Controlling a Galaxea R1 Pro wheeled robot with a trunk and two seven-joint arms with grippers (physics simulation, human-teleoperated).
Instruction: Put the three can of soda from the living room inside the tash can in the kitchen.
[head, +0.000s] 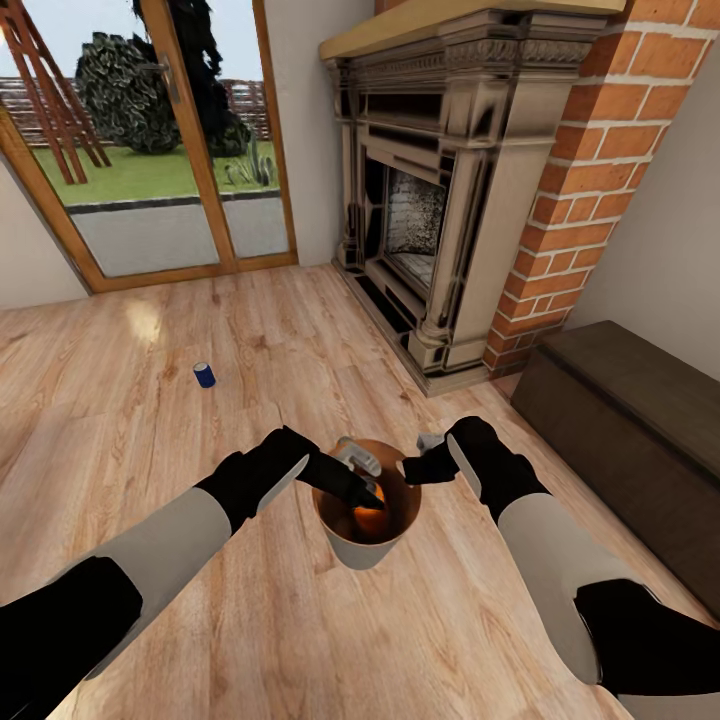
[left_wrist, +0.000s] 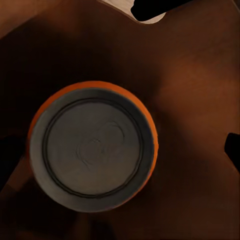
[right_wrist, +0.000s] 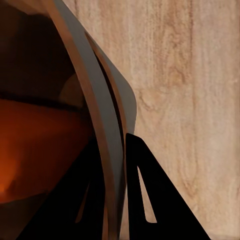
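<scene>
Bin rim clenched by right gripper; left gripper, jaws released, over orange can inside; blue can, ten o'clock, likely next.

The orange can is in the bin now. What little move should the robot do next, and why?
Probably lift the left pincer straight up out of the bin. An orange can stands inside, apart from the fingers, so it looks let go. The right pincer grips the bin's rim, and the blue can waits on the floor.
</scene>
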